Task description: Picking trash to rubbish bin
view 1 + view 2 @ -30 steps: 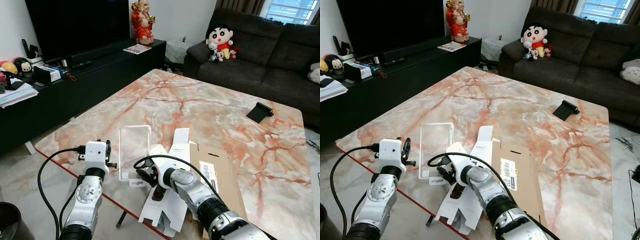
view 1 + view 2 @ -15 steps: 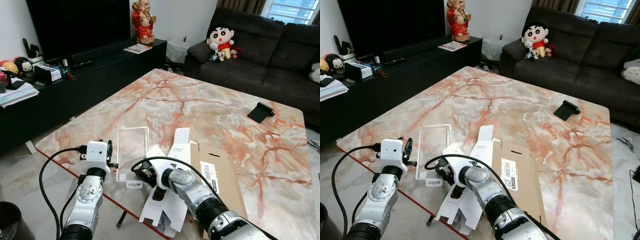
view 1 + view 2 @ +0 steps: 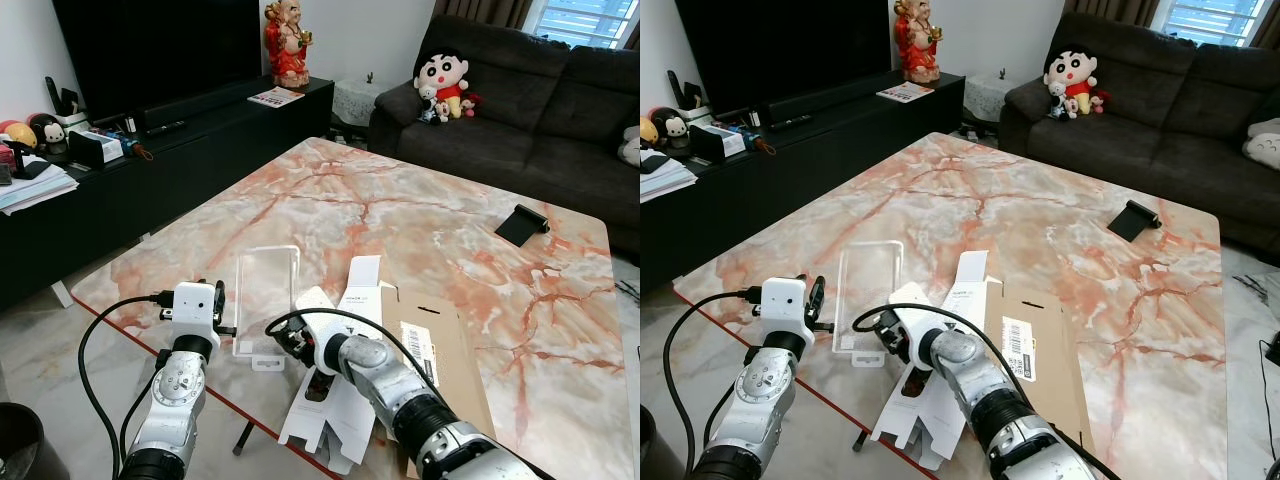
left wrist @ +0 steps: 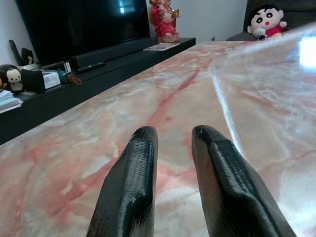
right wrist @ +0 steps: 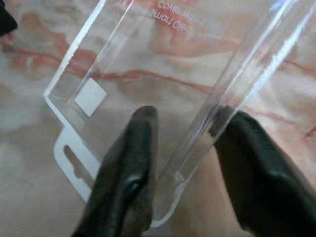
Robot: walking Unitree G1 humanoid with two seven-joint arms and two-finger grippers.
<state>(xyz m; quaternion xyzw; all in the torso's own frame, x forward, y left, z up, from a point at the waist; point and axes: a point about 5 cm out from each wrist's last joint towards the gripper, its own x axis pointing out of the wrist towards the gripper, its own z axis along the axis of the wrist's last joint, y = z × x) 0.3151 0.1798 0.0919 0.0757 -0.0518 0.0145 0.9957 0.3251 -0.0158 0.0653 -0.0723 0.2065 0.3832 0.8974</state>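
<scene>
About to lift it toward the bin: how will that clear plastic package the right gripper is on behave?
The clear plastic package looks thin and hollow, so probably very light. Its glossy walls may slip between the right gripper fingers, which straddle just one edge. Held at that edge, it will likely flex or swing rather than stay level.

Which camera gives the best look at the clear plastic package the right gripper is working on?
The right wrist view: the clear plastic package is close up, its edge between the right gripper fingers. Both eye views show it whole but small on the marble table. The left wrist view catches one glossy side.
</scene>
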